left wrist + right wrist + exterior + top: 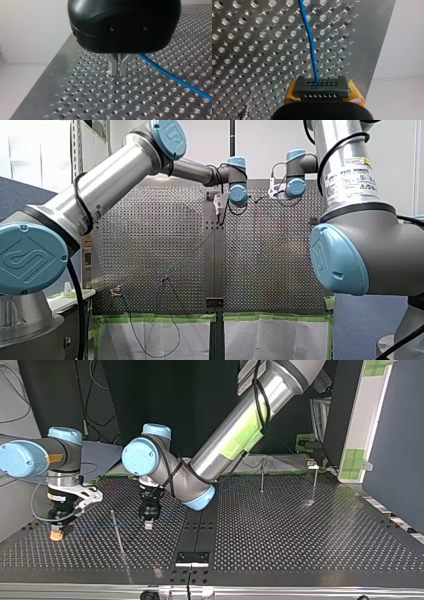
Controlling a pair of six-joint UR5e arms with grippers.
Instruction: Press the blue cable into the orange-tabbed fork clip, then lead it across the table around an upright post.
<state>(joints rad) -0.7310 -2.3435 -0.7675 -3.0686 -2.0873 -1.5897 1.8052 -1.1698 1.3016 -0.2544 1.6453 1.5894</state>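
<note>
The blue cable runs over the perforated table and ends between the tips of my right gripper; orange shows at both sides. At the top view's left this gripper hangs well above the table. My left gripper has its metal fingers shut with nothing between them, tips above the table surface. The blue cable passes close beside it, apart from the fingers. In the top view my left gripper hangs a short way to the right of the right one. I cannot make out the orange-tabbed clip.
Thin upright posts stand on the table: one leaning near the front, two further back at the right. A small fixture sits at the far right edge. A black bracket lies on the centre seam.
</note>
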